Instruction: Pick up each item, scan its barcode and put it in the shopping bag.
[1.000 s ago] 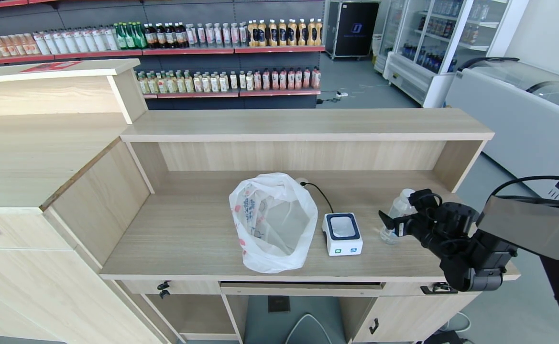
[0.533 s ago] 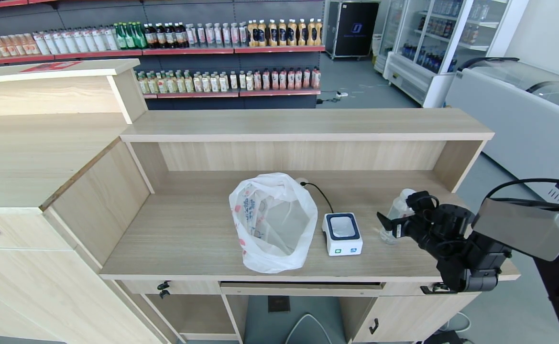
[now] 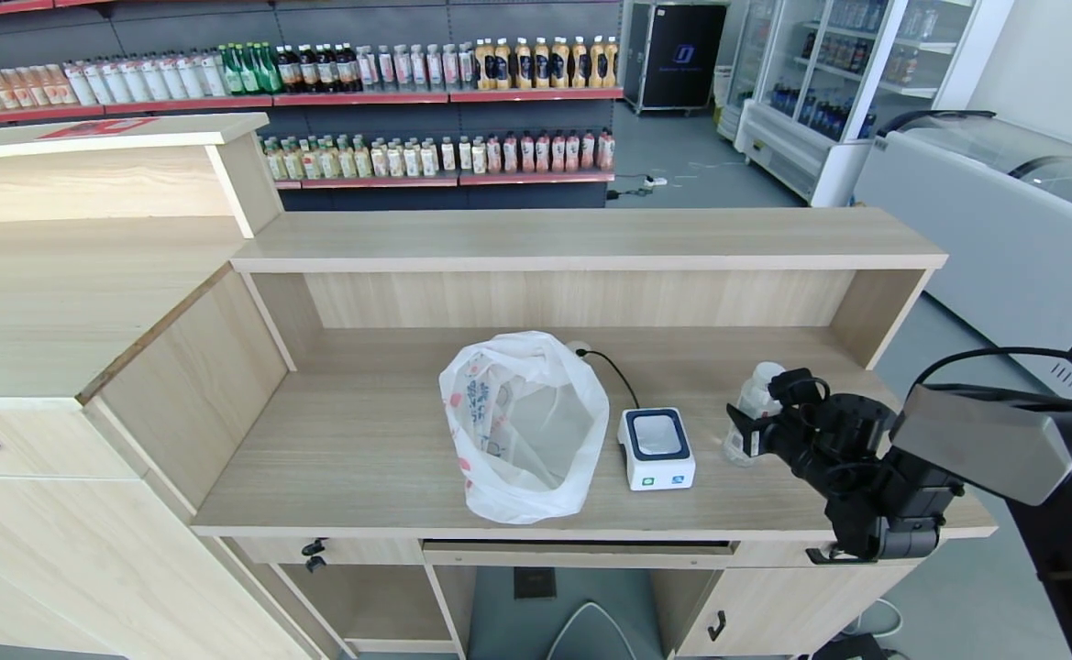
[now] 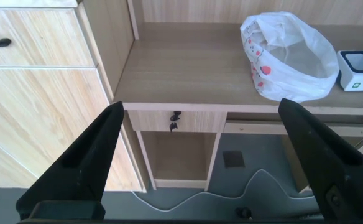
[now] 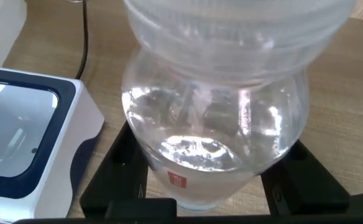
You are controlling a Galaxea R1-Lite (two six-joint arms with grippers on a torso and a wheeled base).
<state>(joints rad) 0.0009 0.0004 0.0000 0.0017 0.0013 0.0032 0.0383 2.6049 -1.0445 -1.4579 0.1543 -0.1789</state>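
1. The clear plastic bottle (image 3: 750, 405) is at the right end of the wooden surface (image 3: 361, 449), just to the right of the scanner (image 3: 656, 447) and not touching it.
2. The right tool (image 3: 749, 433) has the bottle by its lower half. In the right wrist view one black finger (image 5: 116, 171) sits against each side of the bottle's rounded body (image 5: 212, 118), so the tool is closed around it.
3. The bottle stands more or less upright with its pale cap on top. I can't tell whether its base rests on the surface or is just off it.
4. The scanner is a small white box with a dark-framed window facing up. A black cable (image 3: 611, 371) runs from it towards the back of the surface.
5. The white shopping bag (image 3: 524, 426) sits just left of the scanner with its mouth gaping open towards the front. It has some red print on the side.
6. The left tool (image 4: 200, 109) hangs out in front of the surface and higher than its edge, well away from the bag. Its two fingers are spread wide and hold nothing.
7. Across the aisle behind the surface, shelves (image 3: 315, 96) carry rows of drink bottles.
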